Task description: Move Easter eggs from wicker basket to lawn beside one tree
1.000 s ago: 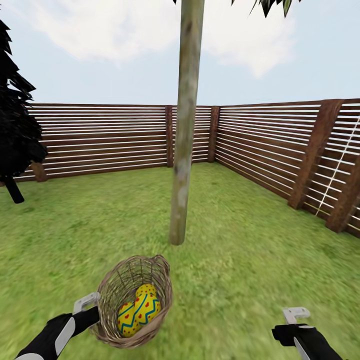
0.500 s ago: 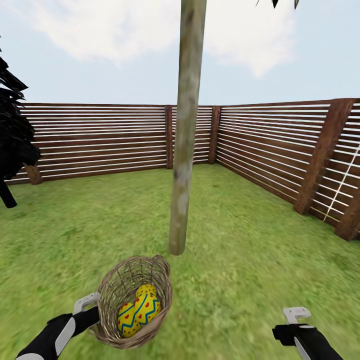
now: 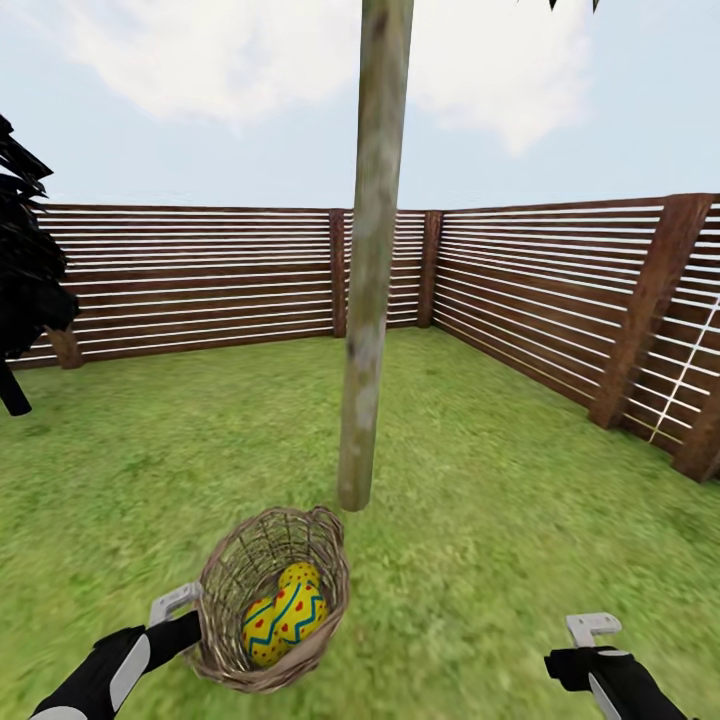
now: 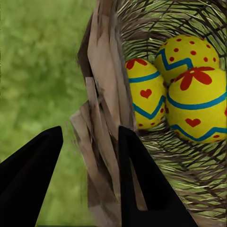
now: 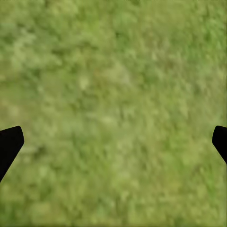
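Left gripper (image 3: pixel 190 620) at seven o'clock is clamping the basket (image 3: pixel 262 598) by its rim: in the wrist view one finger (image 4: pixel 28 182) is sitting outside the woven wall and the other inside, and the basket (image 4: pixel 106 142) is hanging tilted between them. All three eggs (image 4: pixel 182 87) are lying inside it, pressed together; from the head view the eggs (image 3: pixel 285 612) are showing as a yellow cluster low in the bowl. Against half a second ago, the basket is sitting a touch further toward three o'clock and the trunk's foot is lying slightly lower, so the view is barely shifting now. Right gripper (image 3: pixel 592 630) at five o'clock is hovering over the lawn (image 3: pixel 520 520), spread wide and holding nothing, its fingertips (image 5: pixel 9 144) at the edges of the wrist view. Just past the basket, at twelve o'clock, the tree (image 3: pixel 370 300) is rising from the grass. Further out, the fence (image 3: pixel 220 275) is closing the corner, with a dark tree (image 3: pixel 25 270) at nine o'clock.
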